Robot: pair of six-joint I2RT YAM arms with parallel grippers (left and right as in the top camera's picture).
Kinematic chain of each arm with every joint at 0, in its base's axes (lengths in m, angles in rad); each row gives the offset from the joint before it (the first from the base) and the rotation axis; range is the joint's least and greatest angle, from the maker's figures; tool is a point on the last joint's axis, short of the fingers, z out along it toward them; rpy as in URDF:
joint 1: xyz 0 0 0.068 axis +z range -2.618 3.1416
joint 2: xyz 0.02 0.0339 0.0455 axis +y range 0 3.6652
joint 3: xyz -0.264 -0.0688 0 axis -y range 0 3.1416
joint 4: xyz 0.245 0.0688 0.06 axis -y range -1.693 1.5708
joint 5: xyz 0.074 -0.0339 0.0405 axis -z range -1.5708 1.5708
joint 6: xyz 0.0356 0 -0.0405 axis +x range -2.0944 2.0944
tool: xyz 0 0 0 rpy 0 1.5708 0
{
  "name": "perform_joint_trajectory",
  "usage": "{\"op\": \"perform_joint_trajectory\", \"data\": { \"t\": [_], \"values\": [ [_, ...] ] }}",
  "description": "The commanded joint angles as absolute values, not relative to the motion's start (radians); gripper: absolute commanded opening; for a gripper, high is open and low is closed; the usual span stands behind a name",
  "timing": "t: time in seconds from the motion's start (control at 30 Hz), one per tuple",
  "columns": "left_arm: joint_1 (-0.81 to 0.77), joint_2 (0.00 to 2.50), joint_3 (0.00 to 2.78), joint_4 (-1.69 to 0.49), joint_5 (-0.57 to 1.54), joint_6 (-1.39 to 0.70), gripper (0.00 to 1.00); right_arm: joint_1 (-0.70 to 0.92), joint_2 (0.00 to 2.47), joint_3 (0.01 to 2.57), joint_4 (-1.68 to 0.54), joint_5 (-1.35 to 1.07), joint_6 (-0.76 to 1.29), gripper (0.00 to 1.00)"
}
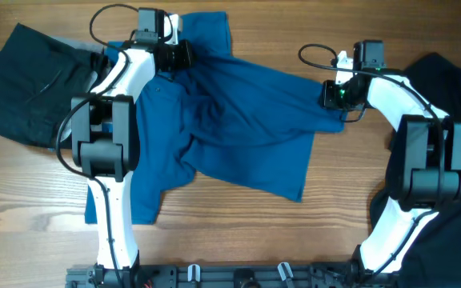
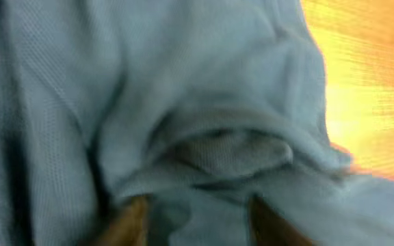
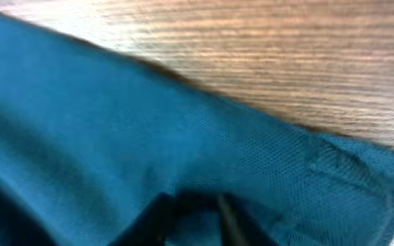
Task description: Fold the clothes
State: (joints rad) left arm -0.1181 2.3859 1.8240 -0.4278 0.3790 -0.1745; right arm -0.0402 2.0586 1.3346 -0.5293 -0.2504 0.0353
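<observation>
A large medium-blue polo shirt (image 1: 238, 120) lies rumpled across the middle of the wooden table (image 1: 238, 232). My left gripper (image 1: 174, 54) is at the shirt's far edge, near the upper sleeve. In the left wrist view its fingers (image 2: 132, 222) stand apart, and the left gripper (image 2: 200, 222) has bunched shirt cloth (image 2: 183, 102) lying between and in front of them. My right gripper (image 1: 332, 96) sits at the shirt's right edge. In the right wrist view its dark fingertips stand a little apart, and the right gripper (image 3: 200, 201) is closing on a fold of the shirt (image 3: 115, 123) close to its hem.
A black garment (image 1: 30, 80) lies at the far left, partly under the left arm. More black clothing (image 1: 446, 80) is piled at the right edge and reaches down past the right arm's base (image 1: 454, 240). Bare wood shows along the front.
</observation>
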Motion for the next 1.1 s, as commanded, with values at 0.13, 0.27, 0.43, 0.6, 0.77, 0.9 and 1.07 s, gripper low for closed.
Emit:
{"op": "perform_joint_trajectory", "data": {
  "t": [0.13, 0.27, 0.43, 0.6, 0.77, 0.9, 1.07],
  "values": [
    [-0.128, 2.067, 1.848, -0.704, 0.381, -0.055, 0.83, -0.089, 2.252, 1.33, -0.142, -0.176, 0.403, 0.04],
    [-0.128, 1.964, 1.848, -0.873, 0.305, -0.054, 0.84, -0.15, 2.252, 1.39, 0.015, -0.189, 0.395, 0.04],
    [-0.128, 1.931, 1.848, -0.948, 0.294, -0.03, 0.84, -0.191, 2.231, 1.65, -0.34, -0.357, 0.127, 0.61],
    [-0.128, 1.931, 1.848, -1.011, 0.294, -0.029, 0.87, -0.264, 2.235, 1.7, -0.56, -0.242, 0.079, 0.81],
    [-0.128, 1.931, 1.848, -1.048, 0.294, -0.029, 0.87, -0.282, 2.235, 1.643, -0.595, -0.263, -0.016, 0.82],
    [-0.128, 1.931, 1.848, -1.045, 0.294, -0.029, 0.88, -0.253, 2.235, 1.585, -0.581, -0.271, -0.025, 0.78],
    [-0.128, 1.931, 1.848, -1.033, 0.295, -0.03, 0.88, -0.196, 2.235, 1.507, -0.505, -0.328, -0.022, 0.38]
  ]
}}
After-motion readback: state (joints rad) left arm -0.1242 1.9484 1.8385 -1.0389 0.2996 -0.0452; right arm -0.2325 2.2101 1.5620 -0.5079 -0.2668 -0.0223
